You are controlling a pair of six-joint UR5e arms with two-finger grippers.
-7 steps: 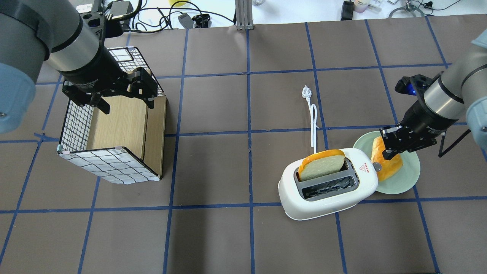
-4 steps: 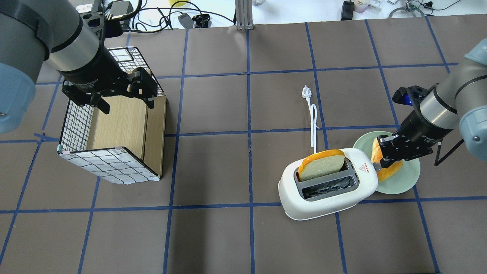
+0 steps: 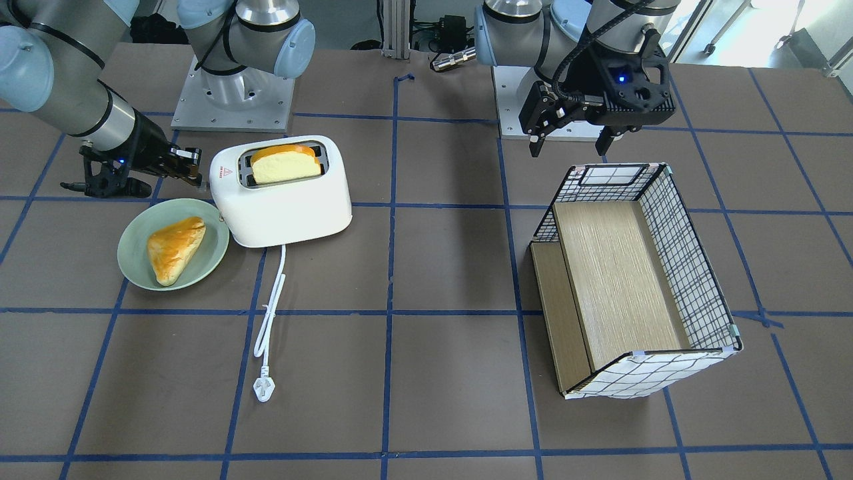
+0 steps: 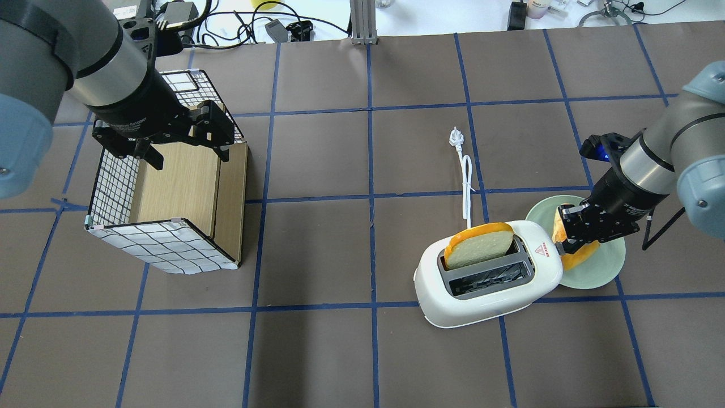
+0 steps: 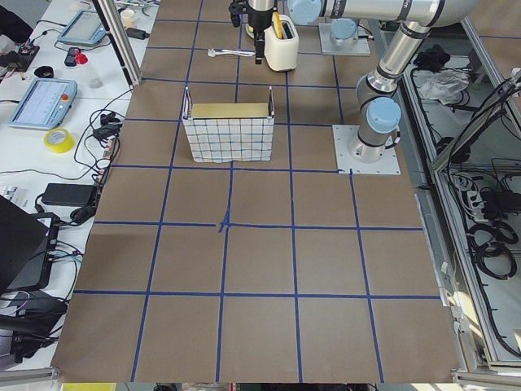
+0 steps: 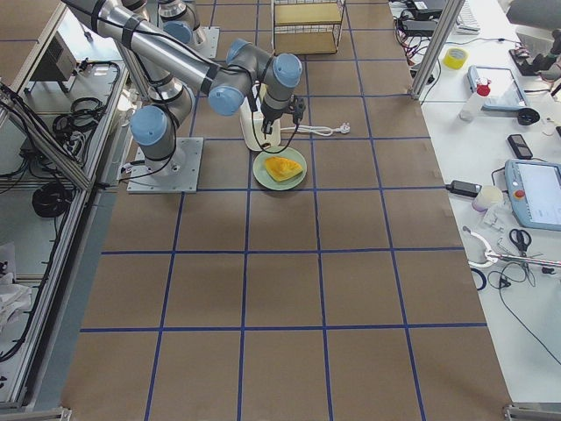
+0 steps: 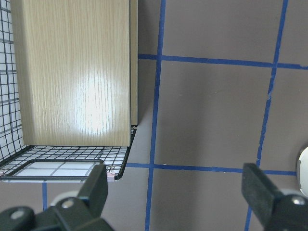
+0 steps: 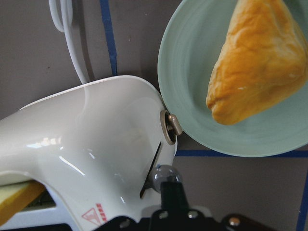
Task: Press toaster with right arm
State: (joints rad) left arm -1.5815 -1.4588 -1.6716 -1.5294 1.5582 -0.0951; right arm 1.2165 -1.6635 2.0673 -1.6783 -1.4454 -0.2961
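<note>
Brown tabletop [image 4: 317,351], blue tape grid [image 4: 371,170].

- toaster [image 4: 487,294]: upright on the robot's right half of the table, slots up. One bread slice [image 4: 478,249] stands out of the slot farther from the robot. Red triangle sticker [image 4: 542,250] is on top at the lever end.
- cord [image 4: 467,192] runs from the toaster toward the far side. The plug [image 4: 455,136] lies loose on the table.
- plate [image 4: 606,266]: pale green, rim right against the toaster's lever end, with a pastry [image 4: 578,258] on it.
- right arm [image 4: 657,153] reaches in low over the plate, with a thin black cable loop [image 4: 660,229] hanging off the wrist.
- right gripper [image 4: 564,246]: fingers pinched together, holding nothing, blue light on. In the wrist view the fingertip [image 8: 168,185] sits on the lever knob [image 8: 161,174] at the side slot, just below the round dial [image 8: 171,126]. It looks like contact, but how hard it bears down cannot be told.
- left gripper [image 4: 188,156]: spread wide and holding nothing. It hovers above the end of the wire basket [image 4: 164,246] nearest the robot's base, well apart from the toaster.
- basket stands on the robot's left half of the table, a wood panel [image 4: 175,187] inside it.
</note>
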